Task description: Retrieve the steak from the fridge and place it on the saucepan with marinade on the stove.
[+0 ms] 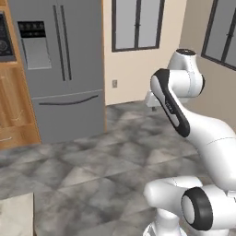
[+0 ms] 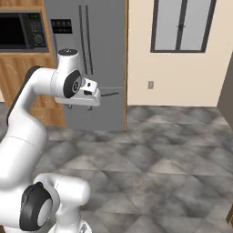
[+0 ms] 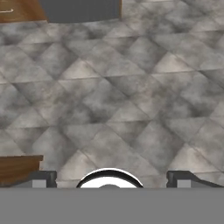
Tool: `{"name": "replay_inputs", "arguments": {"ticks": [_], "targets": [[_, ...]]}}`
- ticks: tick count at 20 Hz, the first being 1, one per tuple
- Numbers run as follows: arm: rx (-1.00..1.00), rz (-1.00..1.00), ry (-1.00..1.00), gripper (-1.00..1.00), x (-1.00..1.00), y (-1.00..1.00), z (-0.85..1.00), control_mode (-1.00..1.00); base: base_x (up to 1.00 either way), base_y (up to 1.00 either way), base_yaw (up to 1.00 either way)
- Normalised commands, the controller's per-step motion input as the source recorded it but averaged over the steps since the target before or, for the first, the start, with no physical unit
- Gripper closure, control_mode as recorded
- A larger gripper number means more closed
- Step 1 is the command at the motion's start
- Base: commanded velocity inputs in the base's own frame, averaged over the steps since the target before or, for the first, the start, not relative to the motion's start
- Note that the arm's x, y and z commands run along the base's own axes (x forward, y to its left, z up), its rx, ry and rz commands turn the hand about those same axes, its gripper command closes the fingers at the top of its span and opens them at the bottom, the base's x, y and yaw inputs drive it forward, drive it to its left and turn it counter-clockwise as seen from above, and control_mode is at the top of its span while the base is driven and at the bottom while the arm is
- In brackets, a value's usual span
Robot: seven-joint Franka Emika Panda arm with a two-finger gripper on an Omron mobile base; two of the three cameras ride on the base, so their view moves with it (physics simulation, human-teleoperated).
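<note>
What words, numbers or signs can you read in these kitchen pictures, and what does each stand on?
No text can be read.
Microwave: small lit display at its top right, too blurred to read.
Fridge: marks on its black dispenser panel, too small to read.

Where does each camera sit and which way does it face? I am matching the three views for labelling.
Left base view: behind the arm to its left, facing the closed fridge; the arm rises at lower right.
Right base view: behind the arm to its right, facing the same fridge and the microwave; the arm rises at lower left.
Hand view: on the hand, looking down at the tiled floor; the open claw has its two tips at the bottom.
Both base views share the fridge, the window and the floor.
</note>
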Motion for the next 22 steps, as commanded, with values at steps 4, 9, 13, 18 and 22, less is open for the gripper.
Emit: {"name": "replay_inputs", "arguments": {"ticks": [4, 9, 13, 18, 22], "targets": [[0.00, 0.00, 0.00, -1.00, 0.00, 0.00, 0.00, 1.00, 1.00, 0.19, 0.00], [0.00, 0.00, 0.00, -1.00, 0.00, 0.00, 0.00, 1.00, 1.00, 0.20, 0.00], [0.00, 0.00, 0.00, -1.00, 0.00, 0.00, 0.00, 1.00, 1.00, 0.28, 0.00], [0.00, 0.00, 0.00, -1.00, 0.00, 0.00, 0.00, 1.00, 1.00, 0.36, 0.00], [0.00, 0.00, 0.00, -1.00, 0.00, 0.00, 0.00, 1.00, 0.98, 0.58, 0.00]]}}
